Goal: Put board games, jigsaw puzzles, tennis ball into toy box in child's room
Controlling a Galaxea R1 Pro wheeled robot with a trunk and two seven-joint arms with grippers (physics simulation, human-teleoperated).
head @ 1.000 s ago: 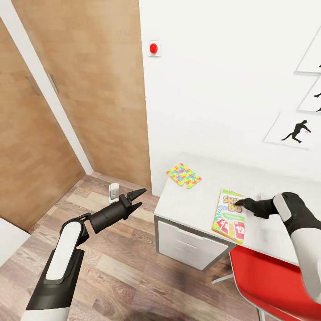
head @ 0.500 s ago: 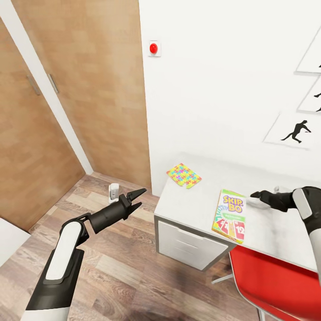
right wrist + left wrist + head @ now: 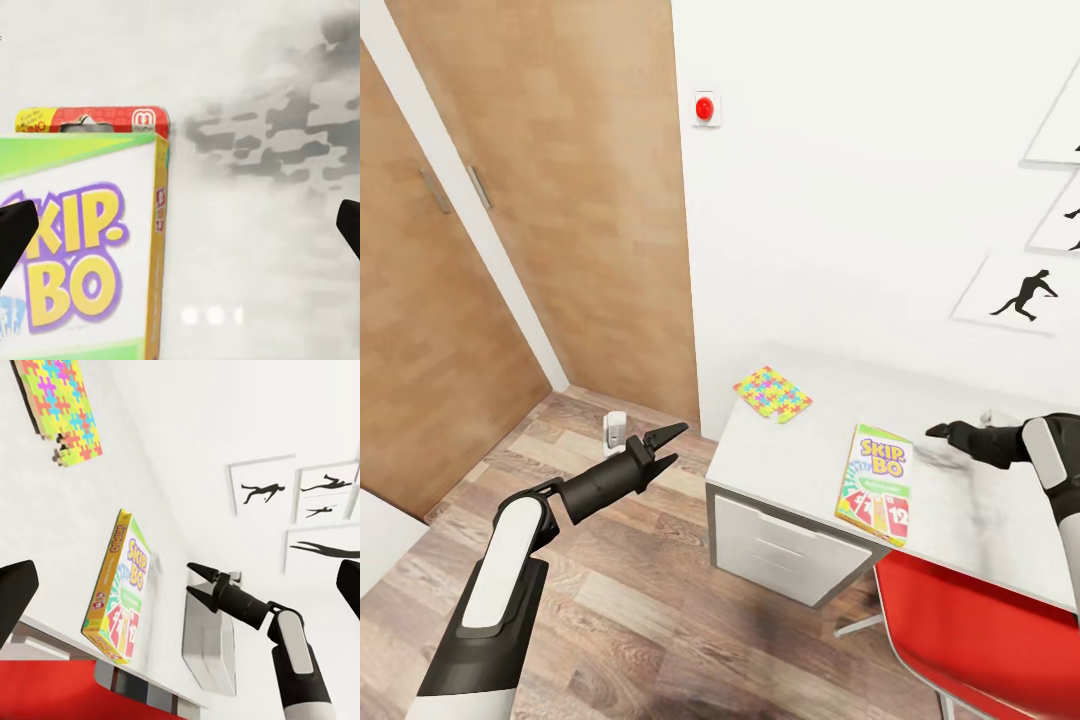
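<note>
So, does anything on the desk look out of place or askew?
Slightly. The yellow-green-red SKIP BO game box lies at the light grey desk's front edge, one corner seemingly just over it. The multicoloured jigsaw puzzle square lies flat, turned at an angle.

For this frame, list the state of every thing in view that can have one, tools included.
SKIP BO box: flat on the table, face up, ungripped.
Puzzle: flat at the table's far corner, one edge over the side.
Left tool: open, empty, over the floor.
Right tool: open, empty, above the table beside the box.
Doors: shut.
</note>
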